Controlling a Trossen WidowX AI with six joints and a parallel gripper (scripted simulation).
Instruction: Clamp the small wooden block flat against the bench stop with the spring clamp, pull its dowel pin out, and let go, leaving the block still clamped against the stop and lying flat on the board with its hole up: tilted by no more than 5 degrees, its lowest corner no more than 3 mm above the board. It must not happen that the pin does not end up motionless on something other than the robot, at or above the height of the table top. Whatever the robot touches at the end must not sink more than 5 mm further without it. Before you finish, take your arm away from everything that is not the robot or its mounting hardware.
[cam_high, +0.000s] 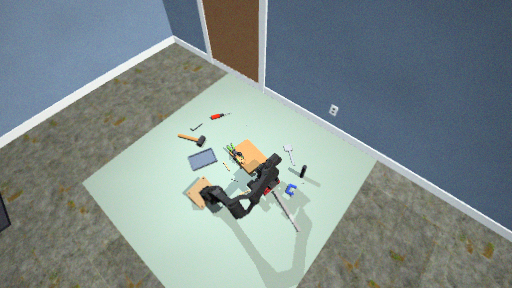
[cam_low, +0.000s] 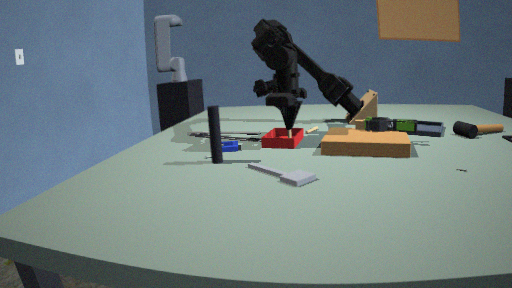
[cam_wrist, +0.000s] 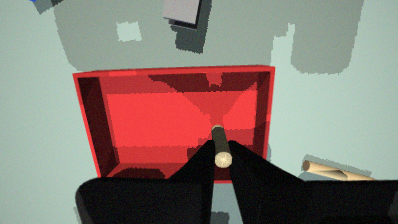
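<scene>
Blue walls (cam_high: 400, 75), white baseboard (cam_high: 85, 90), brown door (cam_high: 234, 35), mottled stone-look floor (cam_high: 75, 150), pale green tabletop (cam_low: 250, 225).

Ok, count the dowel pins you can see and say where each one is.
2. One dowel pin is held upright between the gripper's fingers, over the red tray. The second pin lies flat on the table beside the tray. Others may be hidden elsewhere.

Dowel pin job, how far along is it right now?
Done: the pin is out of the block, pinched upright in the gripper. In hand: it hangs over the red tray, tip near the floor. Left: release it. The clamp sits by the board; the block itself can't be made out.
</scene>
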